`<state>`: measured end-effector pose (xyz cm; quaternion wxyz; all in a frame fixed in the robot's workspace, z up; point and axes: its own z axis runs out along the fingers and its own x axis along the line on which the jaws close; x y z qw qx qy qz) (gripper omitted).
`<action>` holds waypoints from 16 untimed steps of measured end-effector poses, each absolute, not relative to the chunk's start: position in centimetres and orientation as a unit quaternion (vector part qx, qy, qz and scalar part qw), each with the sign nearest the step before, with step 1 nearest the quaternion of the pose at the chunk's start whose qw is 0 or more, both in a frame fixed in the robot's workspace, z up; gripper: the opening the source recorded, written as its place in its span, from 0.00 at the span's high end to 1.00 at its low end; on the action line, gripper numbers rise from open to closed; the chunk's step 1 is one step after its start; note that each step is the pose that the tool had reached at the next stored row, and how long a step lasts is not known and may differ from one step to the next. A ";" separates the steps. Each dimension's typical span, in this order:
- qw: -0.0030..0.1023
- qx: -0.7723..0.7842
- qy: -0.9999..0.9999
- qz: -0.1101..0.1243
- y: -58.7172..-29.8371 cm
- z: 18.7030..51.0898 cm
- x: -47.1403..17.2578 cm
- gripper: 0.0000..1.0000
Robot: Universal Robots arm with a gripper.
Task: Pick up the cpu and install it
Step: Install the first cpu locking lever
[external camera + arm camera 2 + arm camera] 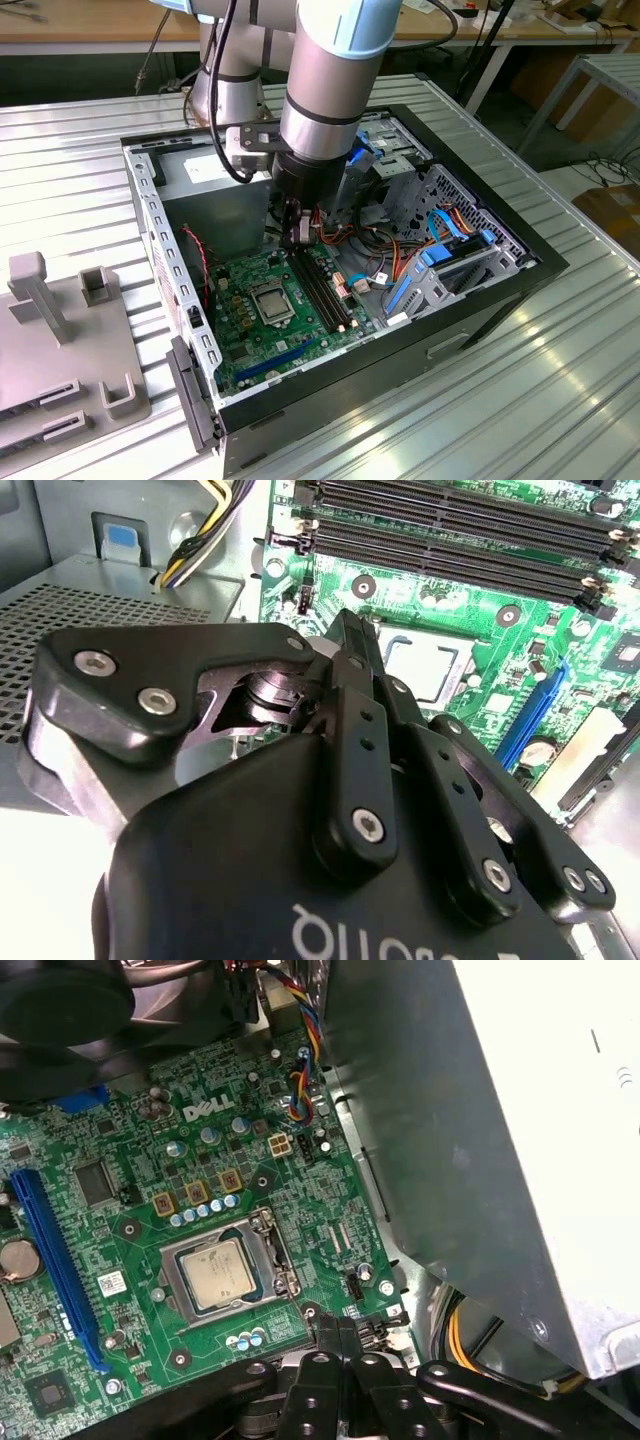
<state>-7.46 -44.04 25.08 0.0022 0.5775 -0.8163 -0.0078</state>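
Ribbed metal table (560,380), open computer case (520,285) on it.
My gripper (338,1332) hangs closed and empty just beside the cpu (218,1273), which sits in the motherboard (120,1250) socket.

- A ribbed metal table (90,160) of pale silver slats carries the work
- An open black computer case (500,300) lies directly on it, near the middle
- A grey plastic fixture (60,350) with upright posts and slots rests on it at the exterior view's left, apart from the case
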 end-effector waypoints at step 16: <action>0.005 0.630 -0.776 -0.005 -44.0 25.3 -7.8 0.89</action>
